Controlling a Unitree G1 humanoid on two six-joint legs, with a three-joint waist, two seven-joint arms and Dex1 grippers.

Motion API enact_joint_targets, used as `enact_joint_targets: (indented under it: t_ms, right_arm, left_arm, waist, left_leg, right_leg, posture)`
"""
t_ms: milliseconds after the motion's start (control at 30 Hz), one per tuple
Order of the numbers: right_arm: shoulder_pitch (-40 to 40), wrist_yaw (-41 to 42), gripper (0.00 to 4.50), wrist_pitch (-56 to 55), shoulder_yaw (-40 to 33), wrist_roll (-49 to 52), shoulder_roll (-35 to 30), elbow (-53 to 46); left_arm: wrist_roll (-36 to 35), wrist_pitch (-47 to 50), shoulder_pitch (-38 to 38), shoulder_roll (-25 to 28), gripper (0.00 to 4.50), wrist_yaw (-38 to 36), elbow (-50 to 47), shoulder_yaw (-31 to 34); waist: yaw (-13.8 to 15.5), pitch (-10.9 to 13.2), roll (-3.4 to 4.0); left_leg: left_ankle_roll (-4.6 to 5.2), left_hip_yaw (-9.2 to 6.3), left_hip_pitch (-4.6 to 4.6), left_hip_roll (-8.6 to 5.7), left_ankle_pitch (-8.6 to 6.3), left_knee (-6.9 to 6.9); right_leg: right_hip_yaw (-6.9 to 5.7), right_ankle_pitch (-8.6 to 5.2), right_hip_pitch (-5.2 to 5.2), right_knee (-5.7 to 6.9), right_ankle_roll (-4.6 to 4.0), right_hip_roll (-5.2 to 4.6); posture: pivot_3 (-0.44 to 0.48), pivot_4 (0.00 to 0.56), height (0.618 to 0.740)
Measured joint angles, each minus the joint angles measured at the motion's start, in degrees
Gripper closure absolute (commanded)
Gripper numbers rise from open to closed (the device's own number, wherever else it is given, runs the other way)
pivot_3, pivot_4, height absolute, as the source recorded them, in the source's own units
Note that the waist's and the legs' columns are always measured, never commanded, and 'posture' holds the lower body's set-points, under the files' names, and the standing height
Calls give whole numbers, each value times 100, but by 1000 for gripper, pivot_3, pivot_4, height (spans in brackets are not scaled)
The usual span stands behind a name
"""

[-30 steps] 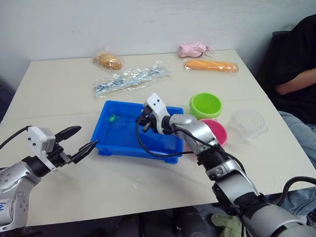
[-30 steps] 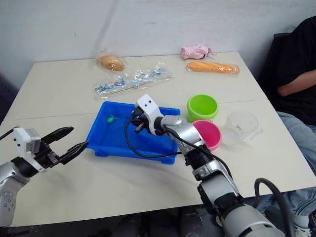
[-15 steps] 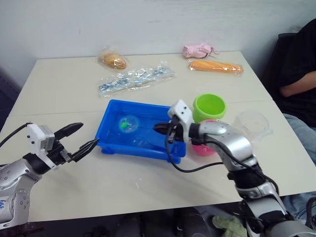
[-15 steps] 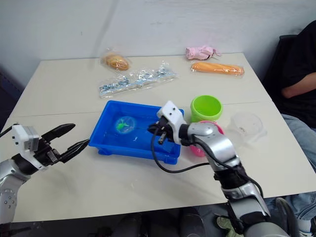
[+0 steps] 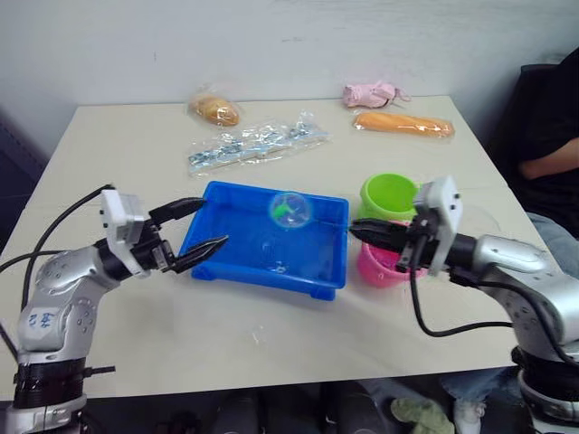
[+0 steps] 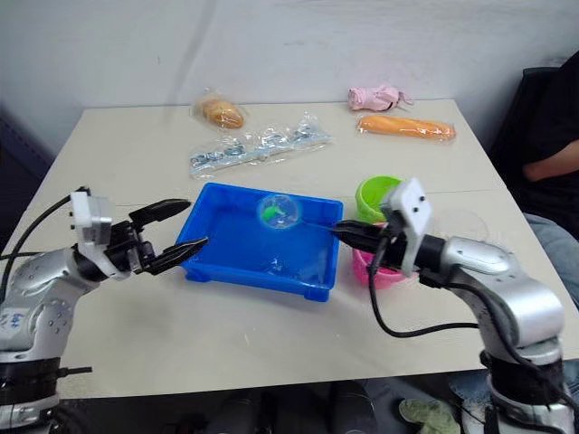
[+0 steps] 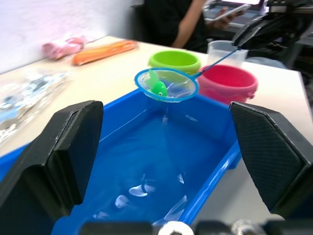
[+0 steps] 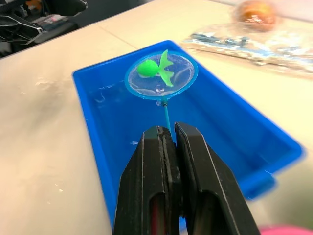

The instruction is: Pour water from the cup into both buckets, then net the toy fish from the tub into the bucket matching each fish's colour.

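Note:
My right gripper (image 5: 357,231) is shut on the thin handle of the net (image 5: 289,209). The blue hoop hangs level above the far right part of the blue tub (image 5: 262,281), clear of the water. A green toy fish (image 8: 149,68) lies in the mesh. The lime green bucket (image 5: 389,193) and the pink bucket (image 5: 374,264) stand just right of the tub, beside and below my right gripper. The clear cup (image 7: 220,49) stands beyond them, partly hidden by my right arm. My left gripper (image 5: 213,226) is open at the tub's left end, holding nothing.
At the back of the table lie a bagged bun (image 5: 217,110), a clear packet (image 5: 258,145), a pink toy (image 5: 373,93) and an orange packet (image 5: 403,124). A person in dark clothes (image 5: 543,136) sits at the right edge.
My right gripper drew back to the right and raised the net, with the green fish in it, out of the water. My left gripper moved in to the tub's left end.

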Motion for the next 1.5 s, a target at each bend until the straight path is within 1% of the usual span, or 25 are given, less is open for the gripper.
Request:
enact_joint_targets:
  t_ms: [133,200,267,333,433,600,700,767,933,1000,1167,1333,1500]
  right_arm:
    - [336,-188,4500,139,-749,333,-332,-276]
    - [548,-266,4500,150,-1091,412,-514,-339]
    - [701,-288,4500,147,-1281,421,-607,-352]
    - [1018,-320,4500,62,-1734,378,-752,-263]
    - [1303,-378,4500,-178,-2014,108,-975,17]
    - [1433,-488,4500,-665,-2033,-264,-979,412]
    - [1460,-683,4500,-1247,-1991,-772,-976,904]
    - [1460,-750,4500,-1425,-1944,-955,-977,1046]
    - [1512,-848,4500,-2222,-1607,-1742,-1113,1414]
    - [1565,-849,4500,-2420,-1507,-1914,-1163,1500]
    - [1657,-916,4500,-3370,-1255,-2647,-1212,1741]
    - [1652,-968,4500,-3755,-1247,-2815,-1165,1787]
    - [1653,-972,4500,-4249,-975,-3044,-1145,1964]
  left_arm:
    - [37,3,-401,-139,54,-142,201,-387]
    - [62,-4,-550,-228,54,-193,309,-473]
    - [78,-11,-599,-254,54,-235,343,-536]
    - [119,-35,-736,-384,54,-305,507,-695]
    - [169,-48,-799,-509,54,-363,558,-871]
    - [224,-101,-919,-655,54,-377,685,-927]
    - [299,-159,-946,-704,54,-420,772,-986]
    - [317,-169,-949,-704,54,-433,774,-994]
    - [330,-178,-977,-705,54,-482,776,-1000]
    - [334,-178,-977,-706,54,-485,776,-1001]
    - [400,-190,-977,-765,54,-487,776,-1062]
    - [420,-198,-976,-781,54,-488,776,-1076]
    - [438,-234,-971,-868,54,-474,776,-1080]
  waist:
    - [31,0,0]
    - [66,0,0]
    - [86,0,-1]
    - [118,1,-1]
    - [151,1,-2]
    - [168,1,-1]
    - [177,1,-1]
    - [179,1,-1]
    - [179,1,-1]
    - [179,1,-1]
    - [199,1,-1]
    - [208,1,-1]
    - [215,1,-1]
  left_leg:
    - [0,2,1,2,0,0]
    - [0,4,3,2,1,0]
    - [0,5,4,2,1,1]
    - [4,5,6,-1,3,5]
    - [9,6,6,-5,4,6]
    - [8,9,10,-5,5,6]
    - [8,12,10,-9,6,6]
    - [8,12,10,-7,6,6]
    - [8,14,11,-6,7,5]
    - [7,13,11,-5,7,5]
    - [8,14,12,-6,8,8]
    - [6,13,12,-3,9,8]
    - [6,14,15,-4,9,8]
  right_leg:
    - [1,0,-1,0,0,6]
    - [2,0,0,0,0,7]
    - [3,0,1,-1,0,8]
    - [6,3,8,-3,6,7]
    - [11,6,11,-7,11,6]
    - [12,6,11,-6,11,8]
    - [12,6,11,-6,11,8]
    - [12,6,10,-5,12,8]
    - [13,6,11,-5,12,8]
    - [12,6,11,-5,12,9]
    - [13,7,13,-5,13,8]
    - [12,7,13,-6,13,11]
    - [13,7,16,-6,13,10]
  posture:
    - [0,150,740]
    - [0,150,740]
    - [0,150,740]
    - [0,150,740]
    - [0,150,740]
    - [0,150,740]
    - [0,150,740]
    - [0,150,740]
    - [0,150,740]
    - [0,150,740]
    - [0,150,740]
    - [0,150,740]
    - [0,150,740]
